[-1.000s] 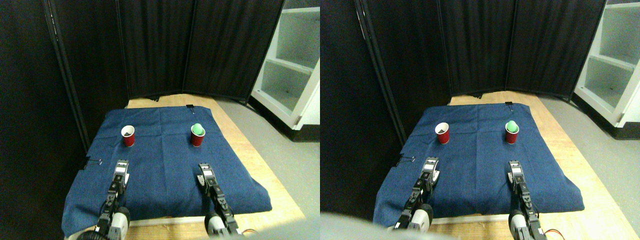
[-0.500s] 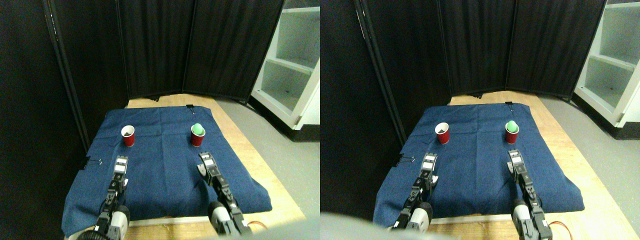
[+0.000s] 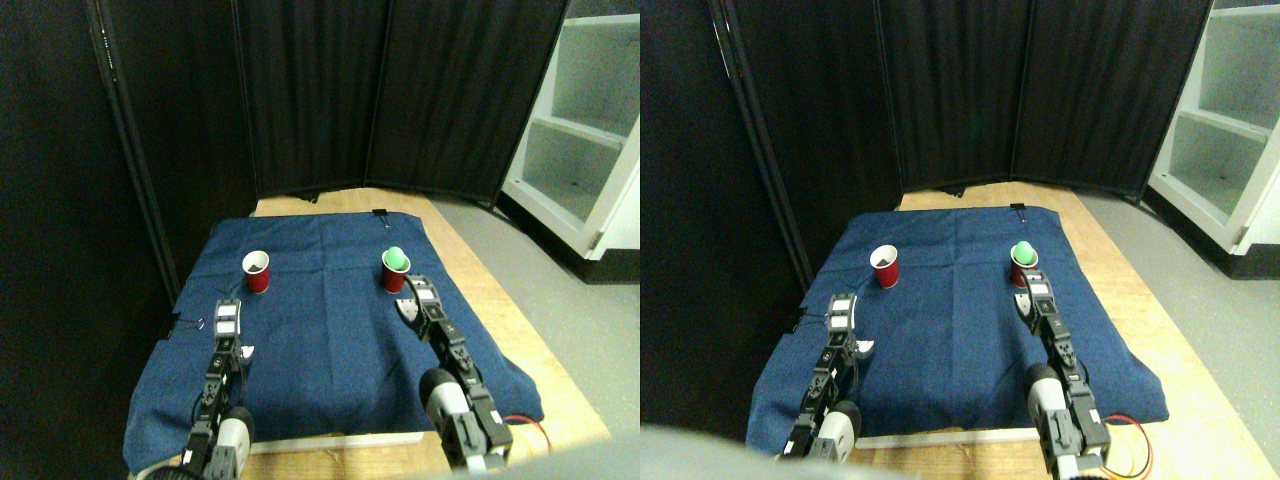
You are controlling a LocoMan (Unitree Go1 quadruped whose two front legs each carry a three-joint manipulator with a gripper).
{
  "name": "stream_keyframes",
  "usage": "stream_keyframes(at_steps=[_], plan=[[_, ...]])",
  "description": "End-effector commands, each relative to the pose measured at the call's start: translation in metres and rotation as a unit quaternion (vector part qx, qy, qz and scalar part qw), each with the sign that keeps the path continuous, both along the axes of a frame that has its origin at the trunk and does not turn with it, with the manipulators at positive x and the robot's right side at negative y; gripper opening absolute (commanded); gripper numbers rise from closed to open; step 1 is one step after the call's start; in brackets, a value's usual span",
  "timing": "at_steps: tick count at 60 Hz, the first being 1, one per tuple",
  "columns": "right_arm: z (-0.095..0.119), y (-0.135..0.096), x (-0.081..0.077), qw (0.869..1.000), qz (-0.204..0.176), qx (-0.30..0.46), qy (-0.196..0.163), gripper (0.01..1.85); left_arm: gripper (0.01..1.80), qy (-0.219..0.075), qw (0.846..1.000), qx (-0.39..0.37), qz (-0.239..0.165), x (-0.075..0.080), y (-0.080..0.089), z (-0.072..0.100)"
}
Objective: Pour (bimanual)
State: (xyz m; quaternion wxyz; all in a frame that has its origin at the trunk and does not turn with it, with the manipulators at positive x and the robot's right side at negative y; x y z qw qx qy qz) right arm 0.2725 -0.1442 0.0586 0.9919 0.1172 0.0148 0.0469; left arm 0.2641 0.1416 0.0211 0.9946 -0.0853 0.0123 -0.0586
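Left cup (image 3: pixel 257 271): red, upright on the blue cloth, white inside with something dark at the bottom; at about 10 o'clock from the cloth's middle.
Right cup (image 3: pixel 396 270): red, upright on the same cloth, a green ball-like thing (image 3: pixel 396 257) sitting in its mouth; at about 1 o'clock from the cloth's middle, well apart from the left cup.
Left gripper (image 3: pixel 227 318): raised over the cloth near its left edge, at about 7 o'clock from the left cup and clear of it; fingers too small to read, so cannot tell whether spread or pressed together.
Right gripper (image 3: pixel 416 296): just beside the right cup, at about 5 o'clock from it, tip close to the cup's lower wall; touching or not, cannot tell; finger state likewise cannot tell.
Blue cloth (image 3: pixel 330 330): spread over a wooden board (image 3: pixel 495 310), front edge hanging down toward the robot; a black binder clip (image 3: pixel 380 212) at the far edge, another clip (image 3: pixel 188 323) at the left edge.
Backdrop: black curtain hanging at 12 o'clock behind the board.
Right side: white shelving unit (image 3: pixel 590 130) at about 2 o'clock, on grey floor (image 3: pixel 580 330).
Bottom right: red wire (image 3: pixel 525 425) curling beside the right manipulator's base.
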Motion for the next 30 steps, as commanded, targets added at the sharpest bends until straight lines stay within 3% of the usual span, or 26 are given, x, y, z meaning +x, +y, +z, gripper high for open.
stream_keyframes(at_steps=[1, 15, 27, 30], plan=[[0.001, -0.002, 0.007, 1.0, -0.008, 0.005, -0.011, 0.48, 0.88, -0.041, 0.999, -0.011, 0.01, 0.007, 0.0, 0.013], [-0.002, -0.006, 0.012, 0.994, -0.062, 0.094, 0.015, 0.64, 0.9, -0.034, 0.992, -0.11, 0.048, 0.015, -0.001, 0.032], [-0.007, -0.013, 0.015, 0.985, -0.081, 0.154, 0.018, 0.72, 0.89, -0.017, 0.965, -0.237, 0.108, 0.024, 0.005, 0.039], [-0.008, -0.014, 0.014, 0.975, -0.108, 0.193, 0.035, 0.76, 0.92, -0.013, 0.957, -0.267, 0.11, 0.027, 0.007, 0.039]])
